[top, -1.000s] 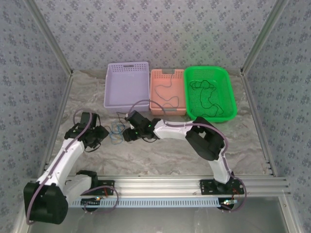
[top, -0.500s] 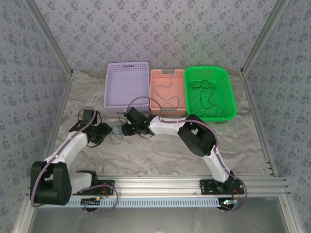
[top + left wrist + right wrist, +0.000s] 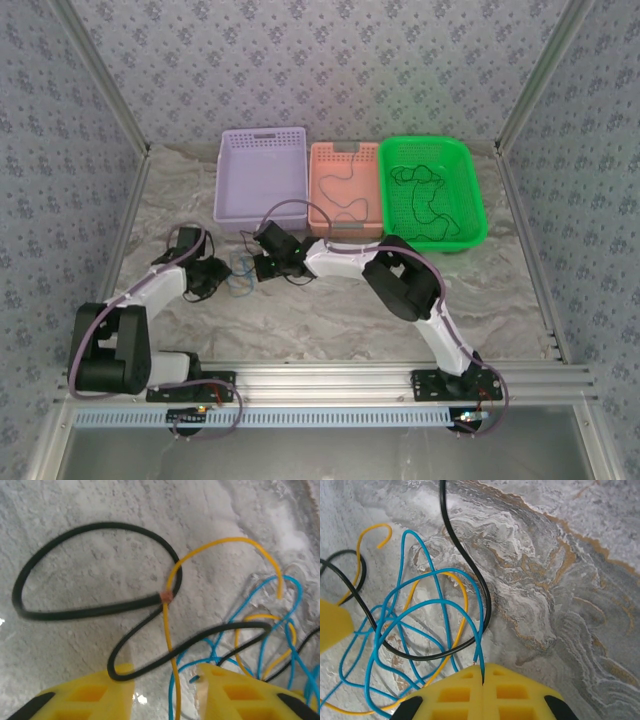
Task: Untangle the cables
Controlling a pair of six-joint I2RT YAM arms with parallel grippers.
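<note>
Over on the marbled table (image 3: 330,320), the cables (image 3: 240,270) sit as a small loose tangle in front of the purple basket (image 3: 262,180), squeezed between the two arms. The left gripper (image 3: 218,274) comes at the tangle from the left, the right gripper (image 3: 258,268) from the right, and both are low at the table.

Up close on the left wrist, the yellow fingers (image 3: 95,695) stand apart with a clear gap. A black cable (image 3: 90,612) crosses that gap and a yellow wire (image 3: 220,541) runs straight down through it, so nothing is clamped there. Blue wire (image 3: 295,587) loops off to the right.

On the right wrist, the two fingers are pressed tight together, just a thin seam between them. The end of a blue strand stops right at that seam, and whether it is pinched cannot be told. The black cable sweeps round in a wide curve just above the fingertips.

Further back, the pink basket (image 3: 345,190) holds a grey squiggle of cable and the green basket (image 3: 432,190) a black one.
</note>
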